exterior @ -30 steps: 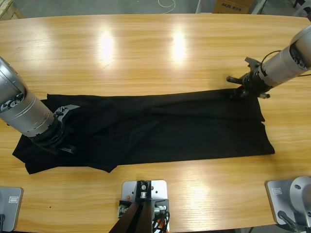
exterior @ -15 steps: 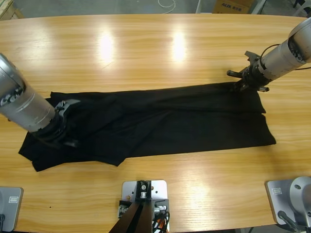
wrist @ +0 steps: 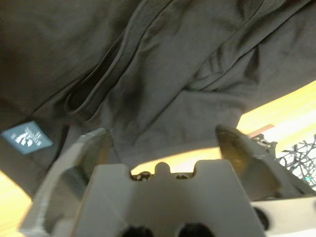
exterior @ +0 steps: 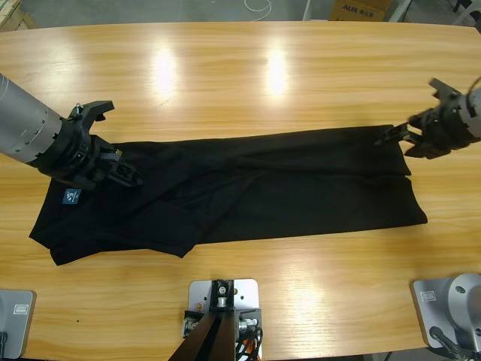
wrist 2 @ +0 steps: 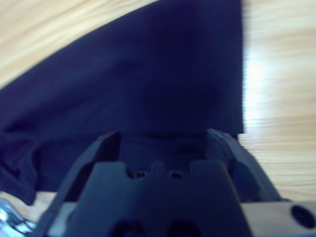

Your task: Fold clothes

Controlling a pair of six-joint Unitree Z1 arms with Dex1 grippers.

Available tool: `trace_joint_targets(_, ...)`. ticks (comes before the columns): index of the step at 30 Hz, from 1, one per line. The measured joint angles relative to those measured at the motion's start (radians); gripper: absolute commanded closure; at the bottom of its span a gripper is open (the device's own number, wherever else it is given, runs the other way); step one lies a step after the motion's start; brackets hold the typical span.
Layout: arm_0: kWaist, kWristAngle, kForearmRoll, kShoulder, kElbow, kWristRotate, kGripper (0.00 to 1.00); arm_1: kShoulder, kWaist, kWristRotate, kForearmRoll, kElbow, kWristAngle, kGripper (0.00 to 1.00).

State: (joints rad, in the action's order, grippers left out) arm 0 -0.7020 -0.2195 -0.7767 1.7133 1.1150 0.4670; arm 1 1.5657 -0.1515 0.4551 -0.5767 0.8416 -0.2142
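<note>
While the shirt lies in a long flat strip across the table, both grippers sit with jaws wide apart, holding nothing: left at nine o'clock, right at three. I think each must pinch an end next.

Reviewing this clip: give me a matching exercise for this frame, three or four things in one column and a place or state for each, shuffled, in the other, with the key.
Things:
1. left gripper
2. right gripper
3. polo shirt
4. teal label

Places or states:
A. folded into a long band lying flat across the table
B. open, over the shirt's end with the label
C. showing on the black fabric just below an arm
D. open, at the shirt's far corner, opposite the label end

Pairs: 1-B, 2-D, 3-A, 4-C
</note>
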Motion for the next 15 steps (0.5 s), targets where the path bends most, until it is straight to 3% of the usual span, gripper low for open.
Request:
trace_joint_targets(6, 0.03, 0.0, -0.061, -0.047, -0.01, 0.0, 0.096, -0.004, 0.063, 0.084, 0.219, -0.188, -0.031, 0.0)
trace_joint_targets(15, 0.045, -0.003, -0.084, -0.067, -0.016, -0.01, 0.096, -0.051, 0.178, 0.113, 0.251, -0.276, -0.049, 0.019)
